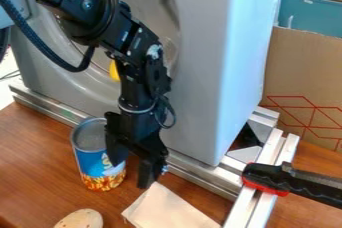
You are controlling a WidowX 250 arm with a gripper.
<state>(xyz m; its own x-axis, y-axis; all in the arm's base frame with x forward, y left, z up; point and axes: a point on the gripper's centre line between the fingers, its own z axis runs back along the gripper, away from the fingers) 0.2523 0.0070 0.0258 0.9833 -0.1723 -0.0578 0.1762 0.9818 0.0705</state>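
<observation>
While jaws hang open, can (92, 161) beside them

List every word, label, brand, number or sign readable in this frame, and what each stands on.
No text reads as a whole word.
Blue metal can with an orange-patterned base: white lettering, partly hidden, not readable.
Black jointed robot arm: pale marks, too small to read.
Brown cardboard panel: red line pattern, no lettering visible.
</observation>
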